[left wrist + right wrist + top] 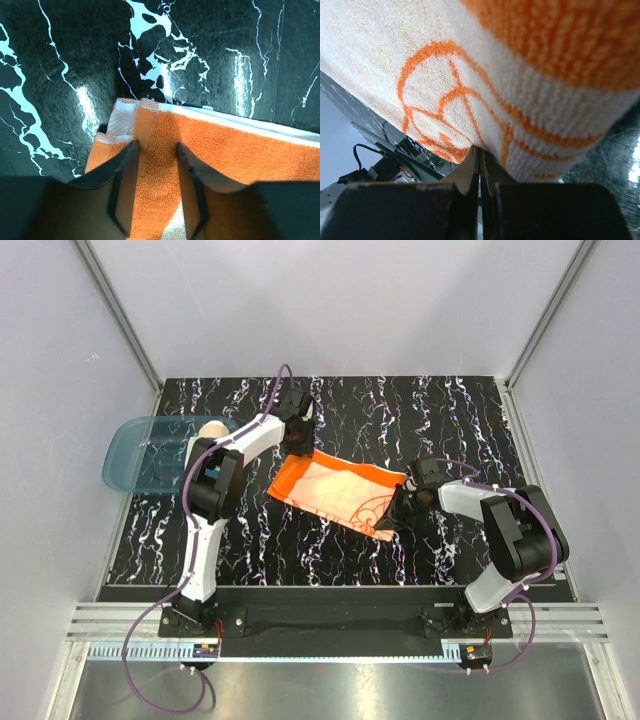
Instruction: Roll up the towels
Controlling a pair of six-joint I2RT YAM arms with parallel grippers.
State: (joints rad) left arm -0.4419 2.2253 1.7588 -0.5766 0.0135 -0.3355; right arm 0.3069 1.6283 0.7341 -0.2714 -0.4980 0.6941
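While the blue tray holds a cream roll, orange towel is pinched by right gripper, straddled by parted left gripper.

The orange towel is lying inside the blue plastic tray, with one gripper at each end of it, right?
Not quite. The orange towel lies on the black marble table, not inside the blue tray, which sits apart at the left. The top external view shows this. The left gripper and right gripper are indeed at its two ends.
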